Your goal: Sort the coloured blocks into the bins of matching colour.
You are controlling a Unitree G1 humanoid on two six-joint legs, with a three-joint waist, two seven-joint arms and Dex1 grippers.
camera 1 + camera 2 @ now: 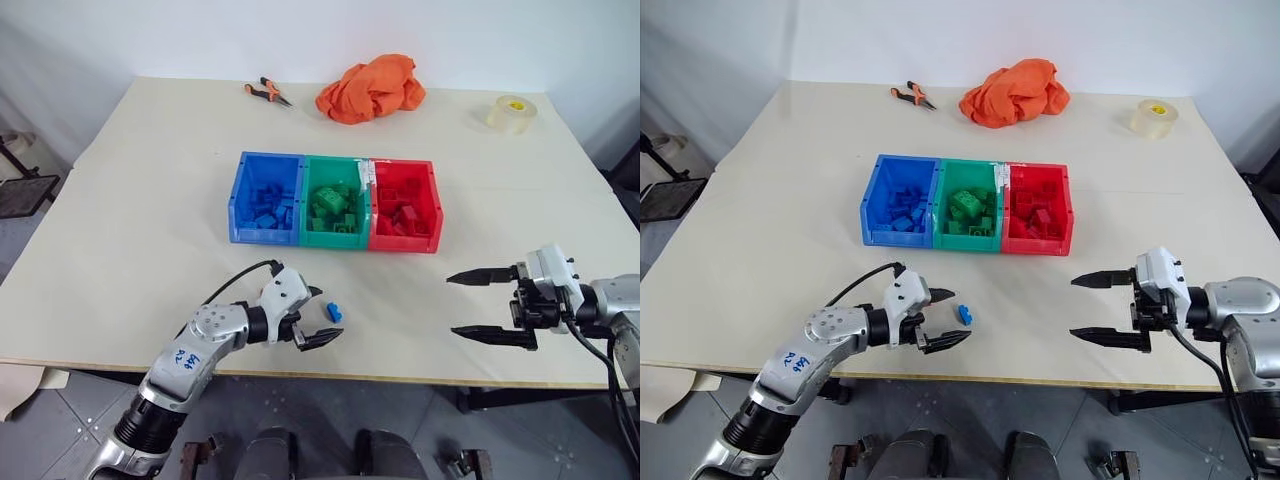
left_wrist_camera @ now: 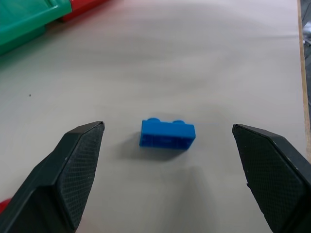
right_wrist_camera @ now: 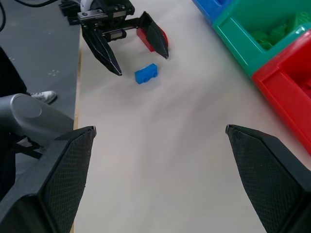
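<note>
One small blue block (image 1: 334, 312), a glossy studded plastic brick, lies loose on the matte pale table (image 1: 120, 250), just ahead of the left gripper (image 1: 316, 316), whose cross-hatched black fingers gape wide and empty. Beyond sit three joined rectangular plastic bins (image 1: 336, 200), blue, green, red, heaped with matching bricks. The right gripper (image 1: 473, 305) hovers spread wide, empty.

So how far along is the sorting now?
Mostly done: the blue bin, green bin and red bin each hold matching blocks. In hand: the open left gripper frames one blue block on the table, not gripped. A red block also lies behind that gripper. Right gripper hangs open, empty.
</note>
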